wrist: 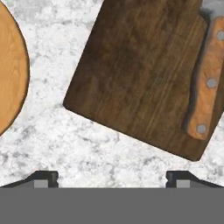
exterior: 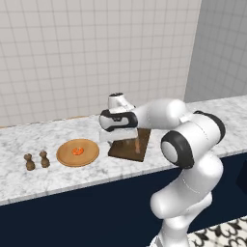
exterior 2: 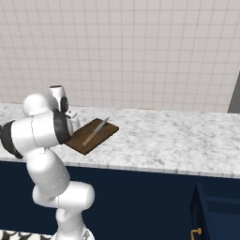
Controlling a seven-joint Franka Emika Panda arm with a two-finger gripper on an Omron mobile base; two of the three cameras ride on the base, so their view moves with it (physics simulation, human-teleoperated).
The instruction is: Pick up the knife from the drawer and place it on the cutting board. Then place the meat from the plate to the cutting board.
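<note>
The knife [wrist: 208, 87] lies flat on the dark brown cutting board [wrist: 135, 74], its orange-brown handle near the board's edge; the right base view shows its knife blade [exterior 2: 101, 125] pointing away along the cutting board [exterior 2: 91, 136]. On the round tan plate [exterior: 77, 152], left of the cutting board [exterior: 126, 150], rests the small orange-red meat [exterior: 77, 151]. My gripper [wrist: 111, 179] hovers open over bare counter between plate [wrist: 11, 70] and board, holding nothing. The navy drawer [exterior 2: 215, 211] stands open at the lower right.
Two small brown shakers [exterior: 37, 160] stand on the marble counter [exterior: 29, 183] left of the plate. A tiled wall runs behind the counter. My own arm covers the plate in the right base view.
</note>
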